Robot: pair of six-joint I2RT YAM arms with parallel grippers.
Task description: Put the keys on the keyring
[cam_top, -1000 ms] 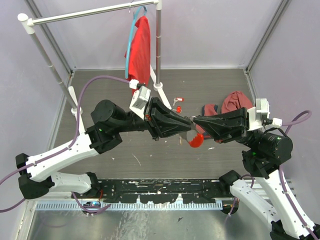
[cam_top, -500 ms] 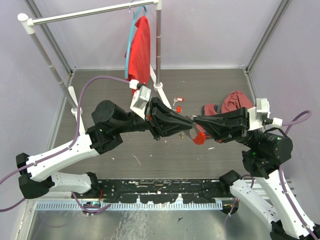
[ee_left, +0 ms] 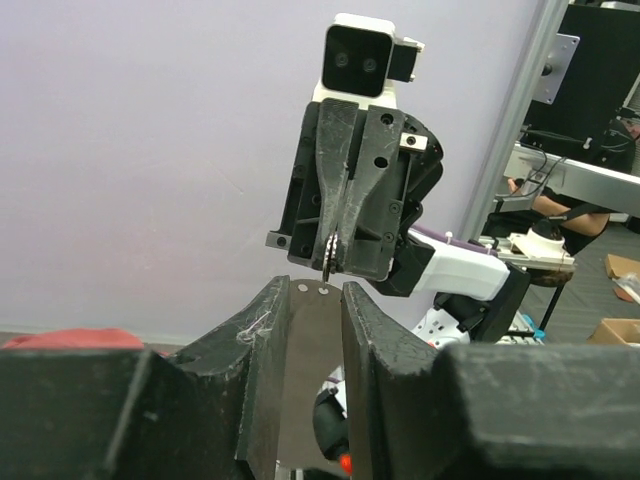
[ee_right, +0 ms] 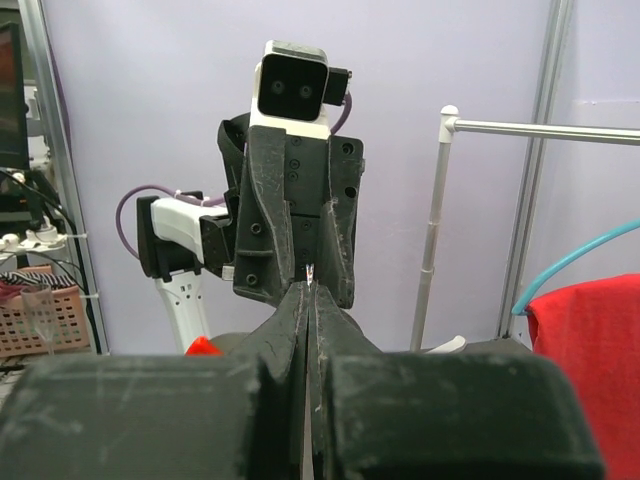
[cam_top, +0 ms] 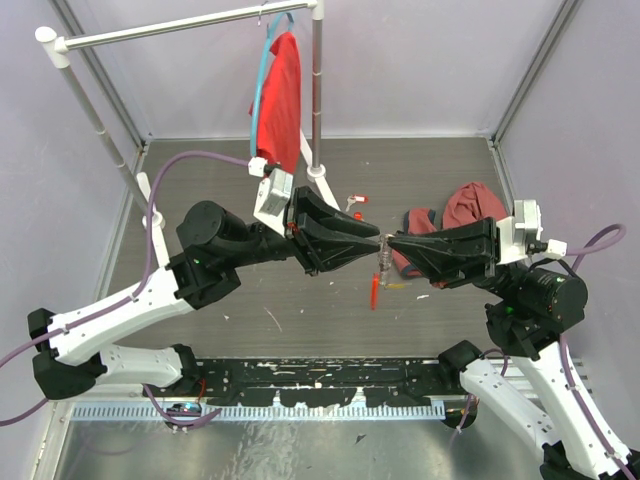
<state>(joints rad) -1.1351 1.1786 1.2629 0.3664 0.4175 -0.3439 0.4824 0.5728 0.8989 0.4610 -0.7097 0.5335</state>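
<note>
**Keyring pinched at the meeting point of two arms**

The keyring (cam_top: 376, 289) hangs straight down from the tips of the right fingers (cam_top: 408, 246). Its thin silvery chain runs from the pinch to a long, narrow, bright red plastic piece below. In the left wrist view the chain (ee_left: 327, 266) shows as a fine beaded line coming out of the clenched pair. The right fingers (ee_right: 291, 322) are pressed flat together and grasp the keyring by its chain.

The left fingers (cam_top: 358, 243) point straight at them, tip almost to tip, just beside the chain. The left fingers (ee_left: 266, 322) stand parted with a clear gap, and nothing shows gripped between them.

Both arms reach inward from their own sides with elbows raised and wrists level. Their black wedge-shaped finger housings face each other nose to nose above the worktop (cam_top: 430, 170). The housings are matte black plastic, scuffed on the edges, and each carries a white camera block behind.

Beyond the left fingers, a small silvery key (cam_top: 354, 200) with a red tag lies on the dark, scratched worktop. Behind the right fingers sits a crumpled maroon cloth (cam_top: 476, 204). Farther out from the left fingers, a red garment (cam_top: 284, 95) on a light blue hanger (cam_top: 260, 95) hangs from a white tube rack (cam_top: 180, 28).
</note>
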